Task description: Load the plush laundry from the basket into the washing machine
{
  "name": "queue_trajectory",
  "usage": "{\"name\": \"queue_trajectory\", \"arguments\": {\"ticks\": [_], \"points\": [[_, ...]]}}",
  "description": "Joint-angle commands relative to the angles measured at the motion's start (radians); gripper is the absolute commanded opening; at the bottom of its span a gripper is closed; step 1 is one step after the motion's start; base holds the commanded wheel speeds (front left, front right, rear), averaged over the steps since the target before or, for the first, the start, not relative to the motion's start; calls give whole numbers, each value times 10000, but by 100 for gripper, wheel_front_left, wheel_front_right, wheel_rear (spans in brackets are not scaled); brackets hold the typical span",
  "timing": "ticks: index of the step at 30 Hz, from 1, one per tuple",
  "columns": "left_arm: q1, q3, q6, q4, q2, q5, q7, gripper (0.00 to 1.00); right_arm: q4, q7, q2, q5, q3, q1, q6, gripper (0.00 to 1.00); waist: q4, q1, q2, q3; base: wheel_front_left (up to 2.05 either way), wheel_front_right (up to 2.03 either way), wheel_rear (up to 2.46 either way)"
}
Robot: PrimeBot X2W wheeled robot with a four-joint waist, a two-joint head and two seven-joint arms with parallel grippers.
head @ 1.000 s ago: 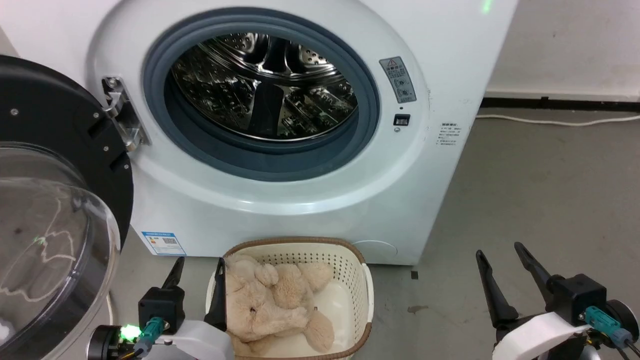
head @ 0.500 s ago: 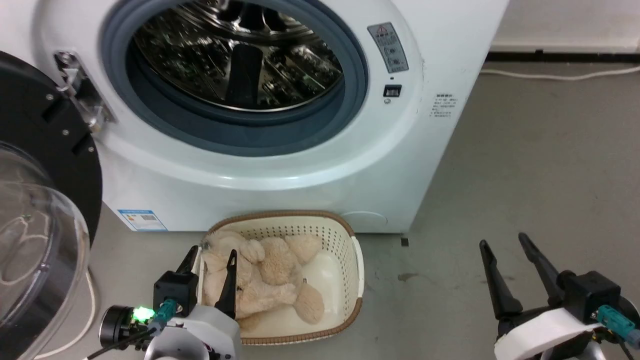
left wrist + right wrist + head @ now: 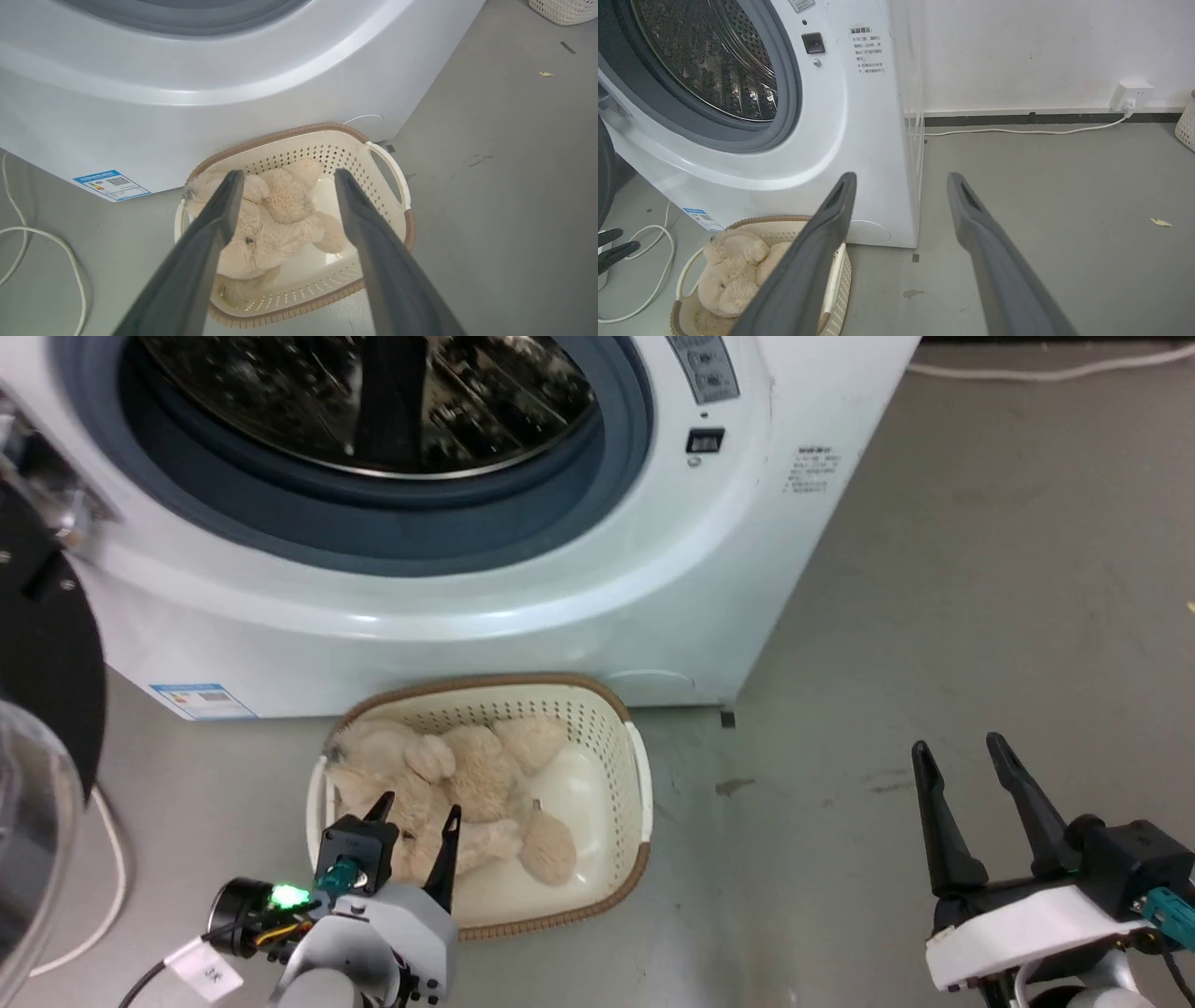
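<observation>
My left gripper (image 3: pixel 421 803) is open. Its two dark fingers are spread wide and hold nothing. It hangs over the near side of the basket (image 3: pixel 602 733), and its tips point down at the teddy bear (image 3: pixel 448 770). I cannot tell if the tips touch the fur.

The teddy bear lies inside the basket, on the left side of it. It is sprawled loosely, with its soft round arms and legs stretched out. The right part of the basket's bottom is bare and white.

The basket sits on the grey floor (image 3: pixel 934 569). Right behind the basket stands the big white washing machine (image 3: pixel 560 616). They are very close, and I cannot tell if they touch. High above the basket is the round hole with its grey-blue ring (image 3: pixel 373 537) and the shiny drum (image 3: pixel 280 392) inside. The black door (image 3: pixel 47 663) is swung open, off to the left of the basket. A white cord (image 3: pixel 107 887) lies on the floor on that side too.

My right gripper (image 3: pixel 957 741) is well off to the right of the basket, over bare floor. It is open too, with nothing between its fingers.
</observation>
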Motion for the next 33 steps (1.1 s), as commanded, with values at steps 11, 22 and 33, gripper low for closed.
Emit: {"name": "queue_trajectory", "arguments": {"ticks": [11, 22, 33], "points": [[-996, -992, -165, 1541, 566, -934, 203, 100, -66, -306, -3, 660, 180, -384, 5, 100, -519, -2, -1, 972, 0, 0, 0], [-2219, -1970, -284, 2686, 1231, -1400, 450, 100, -135, -536, -3, 1302, 295, -616, 5, 100, -921, -2, -1, 2002, 0, 0, 0], [-3378, -2255, 18, 4102, 1690, -1955, 587, 100, -155, -745, -4, 1926, 508, -929, 6, 100, -1374, -2, -1, 2986, 0, 0, 0]]}}
